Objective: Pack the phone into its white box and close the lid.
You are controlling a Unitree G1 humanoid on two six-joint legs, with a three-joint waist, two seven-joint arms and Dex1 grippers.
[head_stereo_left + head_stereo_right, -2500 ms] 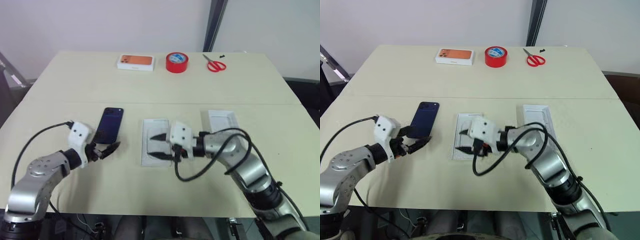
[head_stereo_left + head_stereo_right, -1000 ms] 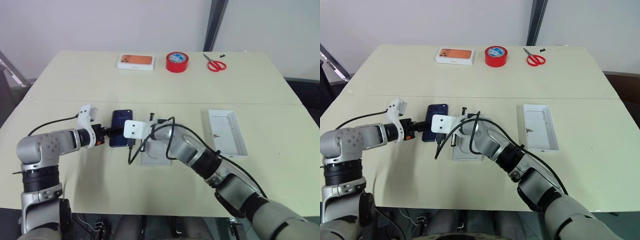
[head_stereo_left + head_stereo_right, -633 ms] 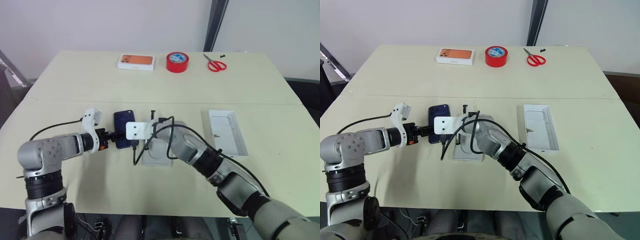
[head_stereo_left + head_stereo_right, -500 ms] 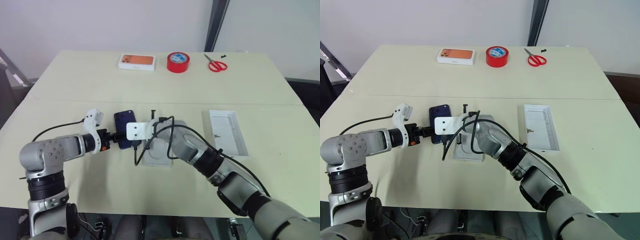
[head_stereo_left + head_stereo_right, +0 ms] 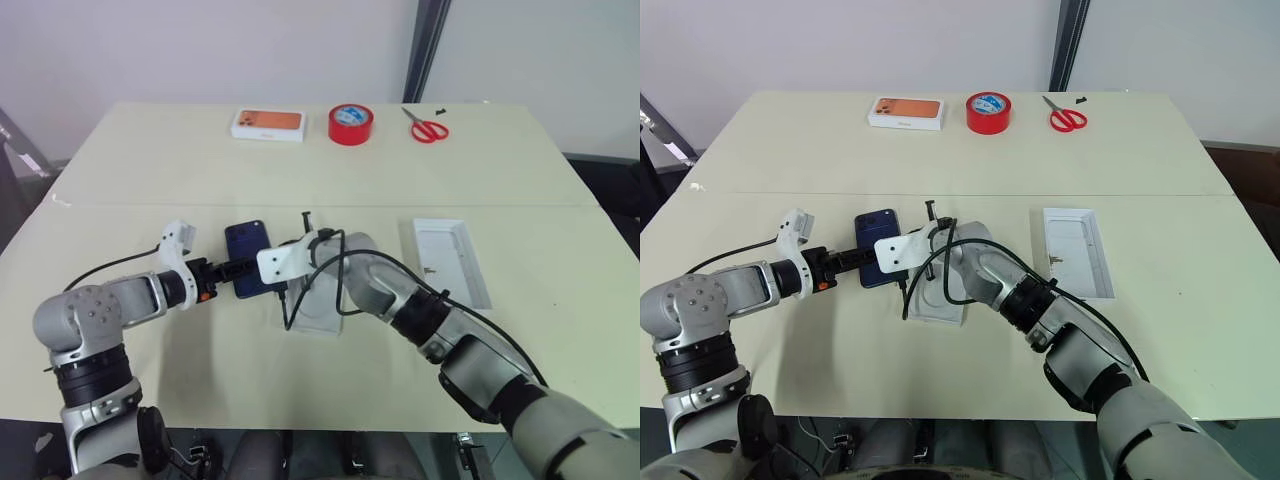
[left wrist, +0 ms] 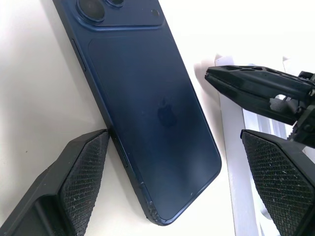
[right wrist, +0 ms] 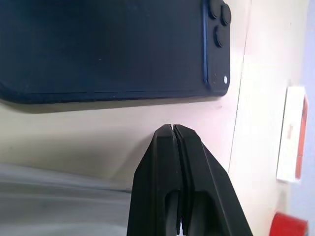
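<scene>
While both arms meet near the middle of the cream table (image 5: 150,160), the phone (image 5: 251,272) lies flat there, glass back up, just left of a shallow white tray (image 5: 320,308). Its long axis runs toward the far edge, slightly tilted — the camera bump sits at the far end and the plain end points toward the robot.

The left gripper (image 6: 170,189) is spread wide, one textured finger on each side of the phone's near end; whether either finger touches it cannot be told. The right gripper (image 7: 173,135) is pinched fully closed on nothing, its tip over bare table between the phone's long edge and the tray.

Nothing can be seen inside the tray beside the phone, though the right arm hides part of it. The white box (image 5: 452,262) lies well to the right, open, long axis also toward the far edge — empty apart from a small dark mark.

Along the far edge sit an orange-pictured box (image 5: 268,123), red tape (image 5: 350,124) and red scissors (image 5: 427,127).
</scene>
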